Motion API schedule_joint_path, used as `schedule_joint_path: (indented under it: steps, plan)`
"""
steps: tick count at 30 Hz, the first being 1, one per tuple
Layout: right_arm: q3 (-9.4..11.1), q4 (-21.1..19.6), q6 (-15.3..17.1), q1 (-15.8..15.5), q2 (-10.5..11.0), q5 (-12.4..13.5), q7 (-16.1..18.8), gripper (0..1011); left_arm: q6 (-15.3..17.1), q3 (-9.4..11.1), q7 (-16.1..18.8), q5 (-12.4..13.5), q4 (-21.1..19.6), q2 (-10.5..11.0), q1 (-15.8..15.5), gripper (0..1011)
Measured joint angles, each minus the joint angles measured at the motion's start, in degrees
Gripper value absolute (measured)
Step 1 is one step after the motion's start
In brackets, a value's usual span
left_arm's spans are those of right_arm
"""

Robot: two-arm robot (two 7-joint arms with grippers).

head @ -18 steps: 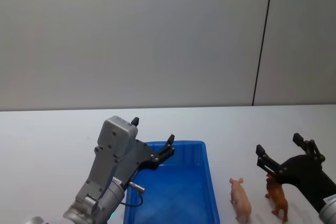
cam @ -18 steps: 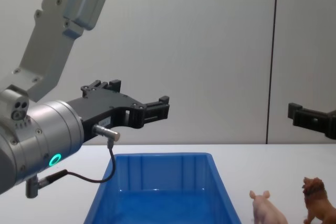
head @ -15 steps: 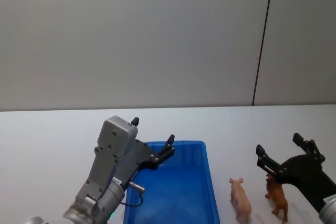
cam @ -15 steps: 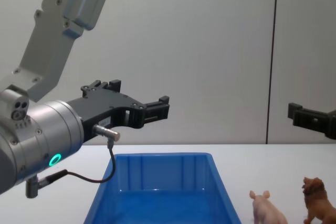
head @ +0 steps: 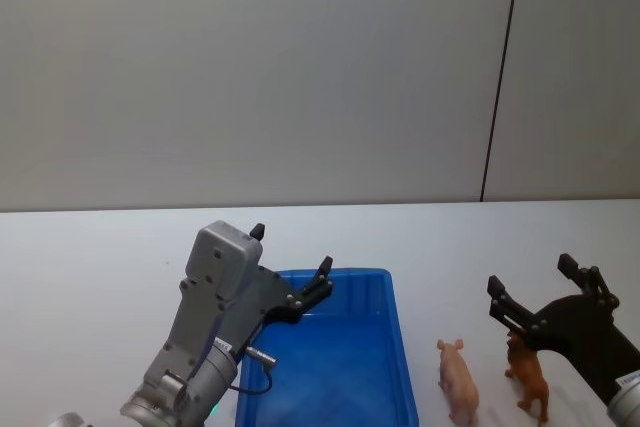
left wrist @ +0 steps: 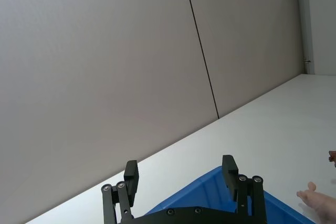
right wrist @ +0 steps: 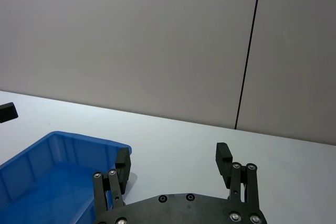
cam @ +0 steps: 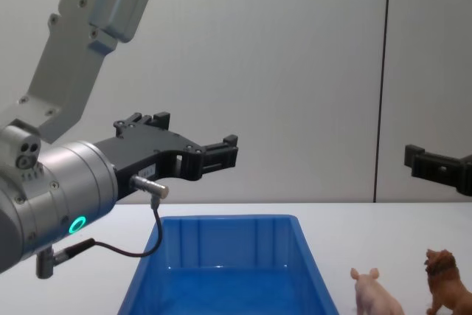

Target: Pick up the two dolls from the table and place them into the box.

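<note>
- Pig (head: 458,382) and lion (head: 528,377): both standing on table (head: 100,257), right of box (head: 398,337), not yet picked.
- Box: no doll inside.
- Right gripper (head: 531,274): wide, empty, above lion.
- Left gripper (head: 290,249): wide, empty, above box's left side.

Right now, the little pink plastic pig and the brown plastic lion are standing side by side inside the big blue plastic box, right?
Not quite. The pink plastic pig and the brown plastic lion do stand side by side, but on the white table to the right of the blue plastic box, not inside it. The head view shows this.
</note>
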Motion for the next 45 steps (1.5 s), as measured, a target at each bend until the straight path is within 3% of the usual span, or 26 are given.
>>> schedule_joint_path:
  steps: [9,31,45]
  plan:
    - [0.2,0.1,0.6,0.0,0.2,0.0,0.2,1001,0.0,0.0,0.0,0.0,0.0,0.0,0.0,1003]
    - [2.8,2.3,9.3,-1.8,4.6,1.2,3.9,1001,0.0,0.0,0.0,0.0,0.0,0.0,0.0,1003]
    - [3.0,6.0,12.9,-1.1,5.0,2.1,6.8,1001,0.0,0.0,0.0,0.0,0.0,0.0,0.0,1003]
